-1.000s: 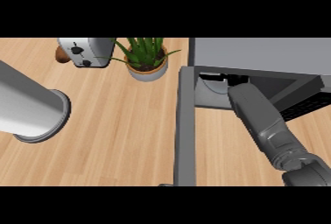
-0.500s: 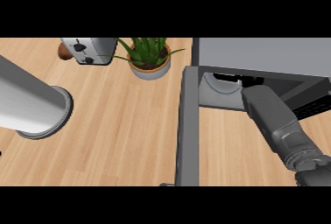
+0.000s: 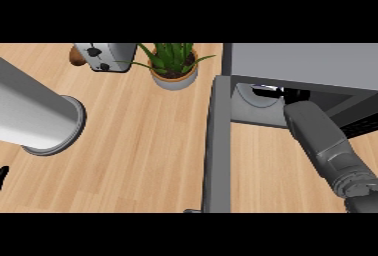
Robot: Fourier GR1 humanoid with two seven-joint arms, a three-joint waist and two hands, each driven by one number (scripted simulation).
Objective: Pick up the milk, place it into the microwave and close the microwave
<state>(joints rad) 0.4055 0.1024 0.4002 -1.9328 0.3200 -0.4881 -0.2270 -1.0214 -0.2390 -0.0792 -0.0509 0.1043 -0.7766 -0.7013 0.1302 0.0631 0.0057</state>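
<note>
right hand (image 3: pixel 295 93) inside microwave (image 3: pixel 295 62) (fingers hidden, cannot tell) | door (image 3: pixel 215 150) open | left hand just showing at left edge

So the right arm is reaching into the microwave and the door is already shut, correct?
Not quite. The head view shows the right forearm reaching into the microwave, but the door is swung open, standing edge-on beside the opening. It is not shut.
</note>
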